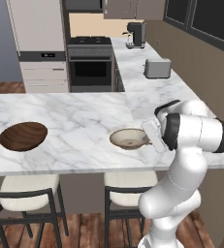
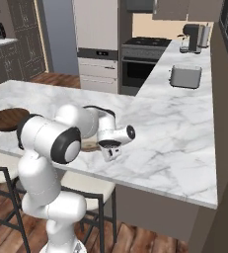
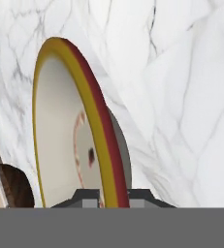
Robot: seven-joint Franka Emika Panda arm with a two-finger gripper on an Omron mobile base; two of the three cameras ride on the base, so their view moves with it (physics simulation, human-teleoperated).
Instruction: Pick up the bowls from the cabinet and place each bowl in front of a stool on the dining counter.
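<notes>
the arm's white forearm is covering the right edge of the cream bowl (image 1: 129, 138) in the left base view, and is hiding nearly all of it in the right base view, leaving a thin tan sliver. the gripper (image 3: 114, 194) is showing just its fingertip tops in the hand view, straddling the rim; grip contact is too cropped to tell. the wooden bowl (image 3: 15, 186) is being cut off there at the lower left. two stools (image 1: 26, 191) are sitting partly tucked under the dining counter (image 1: 79, 116), legs running off the bottom edge. the coffee machine (image 1: 136, 35) is too small for detail.
</notes>
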